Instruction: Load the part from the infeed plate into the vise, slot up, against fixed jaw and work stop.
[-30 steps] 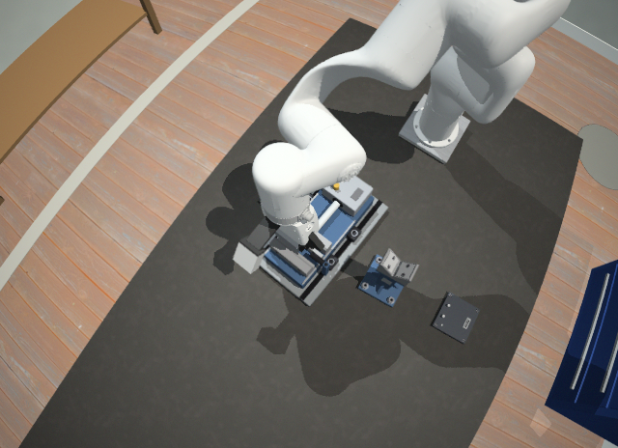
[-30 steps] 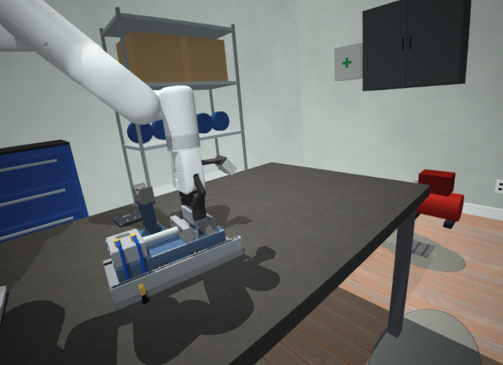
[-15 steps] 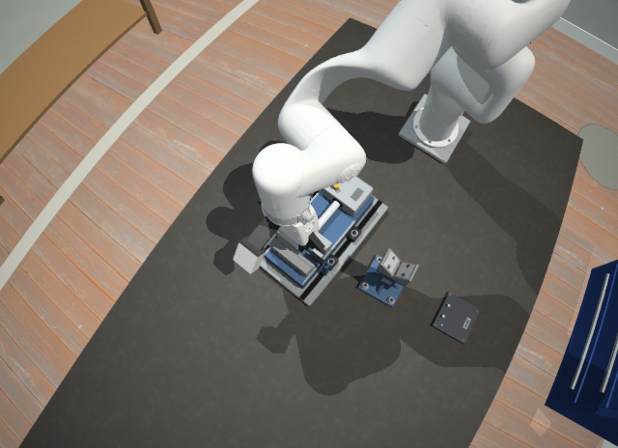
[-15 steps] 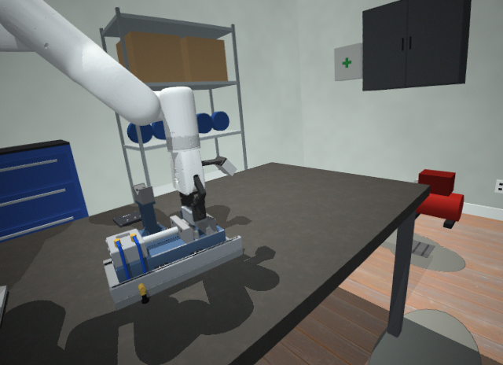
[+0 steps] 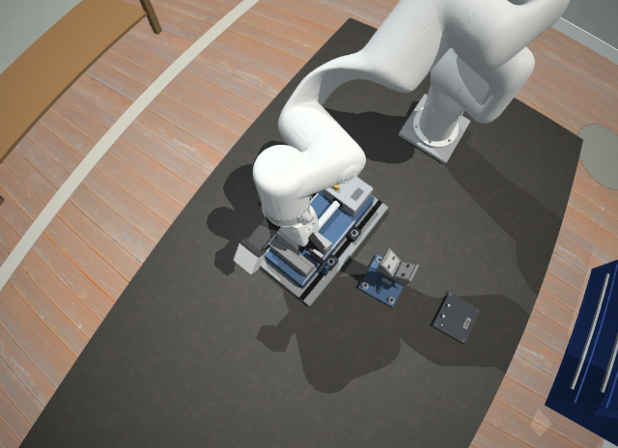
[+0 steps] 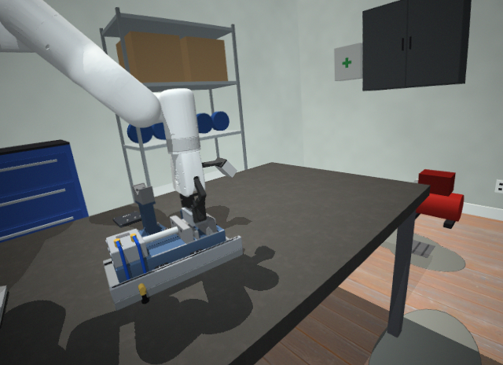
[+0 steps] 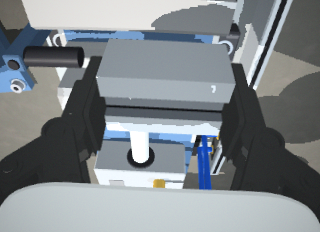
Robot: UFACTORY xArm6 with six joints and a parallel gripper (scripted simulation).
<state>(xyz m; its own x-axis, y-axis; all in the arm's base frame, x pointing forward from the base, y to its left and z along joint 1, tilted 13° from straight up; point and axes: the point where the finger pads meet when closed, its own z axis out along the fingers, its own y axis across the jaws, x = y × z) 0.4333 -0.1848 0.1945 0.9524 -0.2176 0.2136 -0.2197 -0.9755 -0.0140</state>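
Wrist view: gripper (image 7: 164,115) clamps the part (image 7: 164,76), its long axis crossing between the fingers.

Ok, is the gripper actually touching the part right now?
Touching. In the wrist view both black fingers press flat against the grey part's two ends with no gap, so the gripper is shut on it above the open vise.
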